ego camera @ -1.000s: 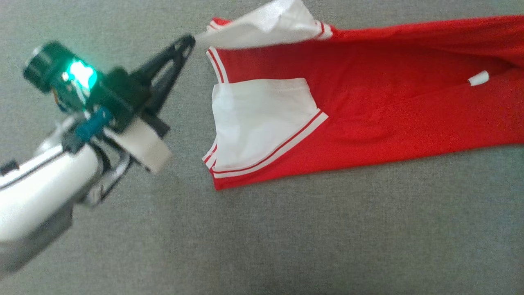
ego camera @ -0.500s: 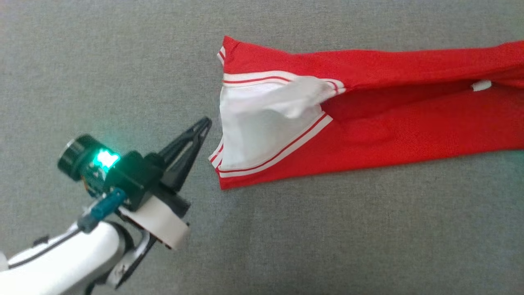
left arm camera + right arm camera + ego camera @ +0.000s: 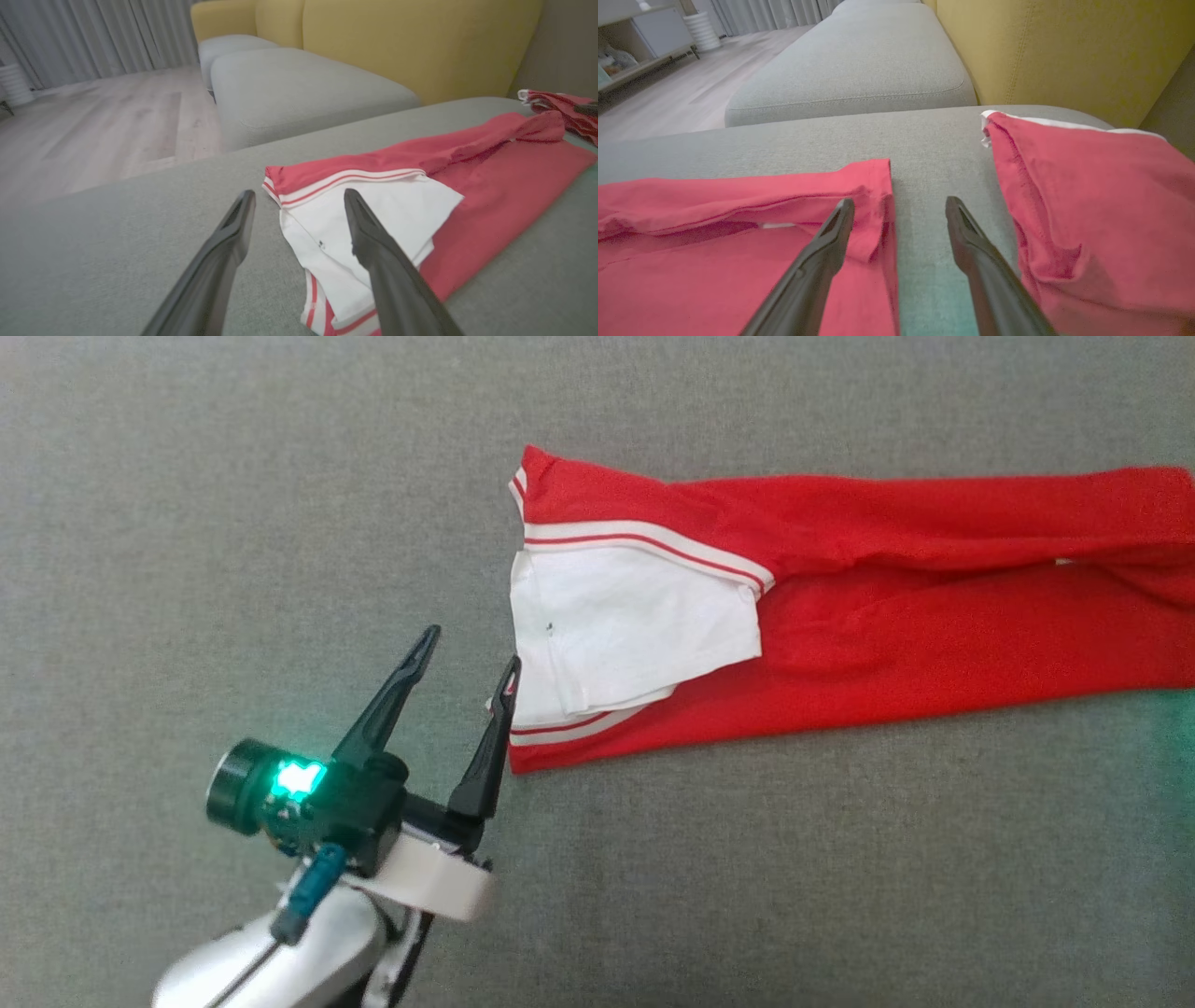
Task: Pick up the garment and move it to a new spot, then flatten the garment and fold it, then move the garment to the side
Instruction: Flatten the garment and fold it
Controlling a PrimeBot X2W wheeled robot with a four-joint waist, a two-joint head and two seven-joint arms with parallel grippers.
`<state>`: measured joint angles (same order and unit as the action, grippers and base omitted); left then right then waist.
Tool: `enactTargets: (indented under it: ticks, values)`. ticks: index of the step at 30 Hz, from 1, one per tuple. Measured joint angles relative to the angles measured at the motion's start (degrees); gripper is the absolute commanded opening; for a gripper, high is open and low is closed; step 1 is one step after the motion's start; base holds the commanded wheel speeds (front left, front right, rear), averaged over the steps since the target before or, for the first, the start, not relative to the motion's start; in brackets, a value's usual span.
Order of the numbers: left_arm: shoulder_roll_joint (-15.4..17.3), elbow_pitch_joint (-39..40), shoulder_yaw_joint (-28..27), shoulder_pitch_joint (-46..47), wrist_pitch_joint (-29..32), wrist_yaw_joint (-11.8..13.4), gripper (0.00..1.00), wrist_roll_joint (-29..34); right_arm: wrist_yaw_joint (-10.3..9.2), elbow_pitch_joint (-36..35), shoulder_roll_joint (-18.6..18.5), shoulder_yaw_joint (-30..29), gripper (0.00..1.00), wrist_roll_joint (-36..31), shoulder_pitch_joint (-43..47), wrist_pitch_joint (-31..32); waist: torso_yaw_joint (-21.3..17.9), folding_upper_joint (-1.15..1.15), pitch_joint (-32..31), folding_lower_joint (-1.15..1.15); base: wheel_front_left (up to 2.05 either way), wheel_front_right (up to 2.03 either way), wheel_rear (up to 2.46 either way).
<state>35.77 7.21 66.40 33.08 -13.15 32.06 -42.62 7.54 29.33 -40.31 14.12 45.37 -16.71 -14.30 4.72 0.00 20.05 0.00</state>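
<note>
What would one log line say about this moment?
garment: folded lengthwise, flat on grey cushion | left gripper: open, empty, at its white end | right gripper: open, empty, at its red end

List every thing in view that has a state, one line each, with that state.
Red garment: lying flat on the grey cushion, folded into a long strip, held by nothing.
White sleeve: folded inward on top of the red body.
Left end effector: open, empty, at the garment's sleeve end.
Right end effector: open, empty, at the garment's other end.
Second red garment: lying apart to the side, untouched.
</note>
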Motion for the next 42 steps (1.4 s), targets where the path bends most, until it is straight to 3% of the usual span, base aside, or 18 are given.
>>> enactTargets:
  ticks: [3,6,11,18,24,25,27,28,37,42]
  values:
    - [-4.02,-1.96,-4.05,-3.07,-1.25,3.71,1.00,2.40,0.00,-2.09,3.41,-3.75,1.00,-1.24,4.83,-0.01,0.34,0.00,-1.61,0.00,0.00,0.00,0.00]
    - [-8.72,-1.45,-9.78,-6.65,-1.51,6.21,1.00,8.96,0.00,-2.25,5.64,-6.51,1.00,-2.21,7.79,-0.01,1.41,0.00,-2.67,-0.01,0.00,0.00,0.00]
    - [-14.33,-1.57,-16.18,-14.22,-1.56,6.14,1.00,18.17,0.00,0.66,8.04,-11.67,1.00,-2.59,6.06,0.76,4.22,0.00,-3.46,-0.01,0.00,0.00,0.00]
    - [-20.52,-3.01,-21.13,-19.24,-1.56,0.98,1.00,25.58,0.00,10.27,8.33,-16.27,1.00,-4.35,-0.35,5.61,8.49,0.00,-3.50,0.00,0.00,0.00,0.00]
    - [-23.37,-4.22,-24.82,-21.35,-1.56,-2.65,1.00,29.70,0.00,13.86,9.28,-16.00,1.00,-3.87,0.26,12.47,11.14,0.00,-3.51,0.00,0.00,0.00,0.00]
    - [-23.63,-4.24,-25.60,-21.79,-1.56,-3.08,1.00,30.07,0.00,13.26,9.15,-15.92,0.79,-2.96,0.46,13.65,11.31,0.00,-3.50,0.00,0.00,0.00,0.00]
    - [-24.12,-4.32,-26.72,-22.61,-1.56,-3.98,1.00,30.96,-0.01,11.20,8.91,-15.71,0.10,-0.96,1.60,15.06,11.31,0.00,-3.39,0.00,0.00,0.00,0.00]
    - [-24.48,-4.36,-27.39,-22.99,-1.56,-4.44,1.00,31.39,-0.01,9.99,8.92,-15.60,0.00,0.02,2.32,15.25,11.22,0.00,-3.37,0.00,0.00,0.00,0.00]
    - [-26.52,-5.05,-31.39,-24.82,-1.56,-7.92,1.00,33.77,0.00,8.05,8.14,-16.99,0.00,-1.44,4.59,11.94,8.27,0.00,-3.43,0.00,0.00,0.00,0.00]
    - [-27.40,-5.46,-33.26,-24.88,-1.56,-9.85,1.00,35.12,0.00,4.24,3.98,-20.14,0.00,-0.70,4.48,14.59,5.38,0.00,-3.16,0.00,0.00,0.00,0.00]
